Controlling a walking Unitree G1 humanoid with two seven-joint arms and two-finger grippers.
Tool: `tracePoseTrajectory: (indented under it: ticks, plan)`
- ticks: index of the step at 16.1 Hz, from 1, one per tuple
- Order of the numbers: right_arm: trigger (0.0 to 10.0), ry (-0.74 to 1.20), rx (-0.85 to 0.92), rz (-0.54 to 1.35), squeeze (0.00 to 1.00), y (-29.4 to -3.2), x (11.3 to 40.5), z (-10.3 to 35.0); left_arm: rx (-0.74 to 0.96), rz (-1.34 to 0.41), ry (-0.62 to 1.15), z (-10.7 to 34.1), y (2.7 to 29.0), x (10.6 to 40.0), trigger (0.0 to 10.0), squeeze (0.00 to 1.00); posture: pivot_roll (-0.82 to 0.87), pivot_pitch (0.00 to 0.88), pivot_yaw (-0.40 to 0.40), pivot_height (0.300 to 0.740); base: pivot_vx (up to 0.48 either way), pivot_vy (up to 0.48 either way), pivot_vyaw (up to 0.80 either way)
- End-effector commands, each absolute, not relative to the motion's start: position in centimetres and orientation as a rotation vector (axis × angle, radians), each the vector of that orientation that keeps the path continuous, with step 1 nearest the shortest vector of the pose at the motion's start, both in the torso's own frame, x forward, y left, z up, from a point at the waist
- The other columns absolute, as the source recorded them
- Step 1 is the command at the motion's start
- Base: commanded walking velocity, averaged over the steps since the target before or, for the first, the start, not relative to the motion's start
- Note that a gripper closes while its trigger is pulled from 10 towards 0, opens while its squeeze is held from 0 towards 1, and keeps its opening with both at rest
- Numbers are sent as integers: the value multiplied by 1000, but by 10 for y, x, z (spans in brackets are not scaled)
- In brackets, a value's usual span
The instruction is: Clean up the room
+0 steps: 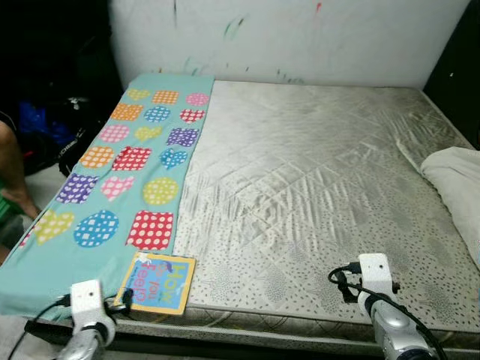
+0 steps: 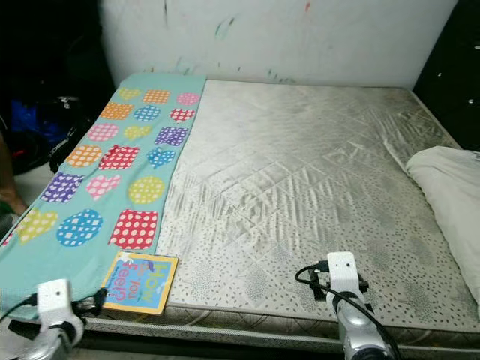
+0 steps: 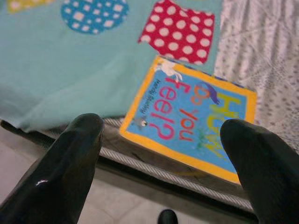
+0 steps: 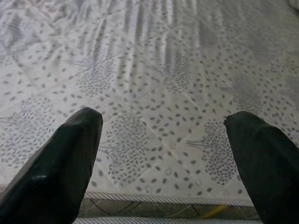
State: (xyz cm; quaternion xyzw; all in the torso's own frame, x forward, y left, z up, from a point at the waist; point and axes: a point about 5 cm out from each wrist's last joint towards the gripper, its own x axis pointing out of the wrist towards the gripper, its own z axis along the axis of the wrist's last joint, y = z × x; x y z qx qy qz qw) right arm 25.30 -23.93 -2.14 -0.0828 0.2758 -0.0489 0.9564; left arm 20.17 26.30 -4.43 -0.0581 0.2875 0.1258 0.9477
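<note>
A: Status on the bed?
B: Bare quilted mattress (image 1: 315, 187) takes up most of the head views. A teal sheet with dotted patches (image 1: 112, 187) covers its strip on the left of the frame, running from the wall down to the near edge.
A: Anything loose to tidy?
B: One children's book (image 1: 157, 283), yellow border, blue cover. It lies flat at the lower left of the frame, on the mattress's near edge, overlapping the teal sheet's corner, just below a red dotted patch.
A: Left hand?
B: Left hand (image 3: 163, 140) has its fingers spread wide, holding nothing. In the wrist view the book sits between the two fingertips (image 3: 84, 135) but beyond them, not touching. Floor and mattress piping show beneath.
A: Right hand?
B: Right hand (image 4: 163, 126) is also spread wide and empty, over the grey patterned mattress near its front edge. In the head views the arm sits at lower right.
A: Other items?
B: White bedding bundle (image 1: 457, 187) at the right edge of the frame. Part of a person's leg (image 1: 13, 169) at far left, beside dark bags (image 1: 52, 127) in shadow.
</note>
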Motion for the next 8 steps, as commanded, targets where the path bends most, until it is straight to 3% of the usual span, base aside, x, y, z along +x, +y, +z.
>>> tracePoseTrajectory:
  ticks: [1, 8]
  plan:
    - [10000, 567, -150, -132, 0, -242, 258, -18, -132, 285, 615, -46, 264, 202, 10000, 0, -93, 0, -34, 740, 0, 0, 0]
    - [10000, 662, -3, -325, 0, -240, 260, -24, -297, 317, 721, -53, 237, 219, 10000, 0, -95, 0, -38, 740, 0, 0, 0]
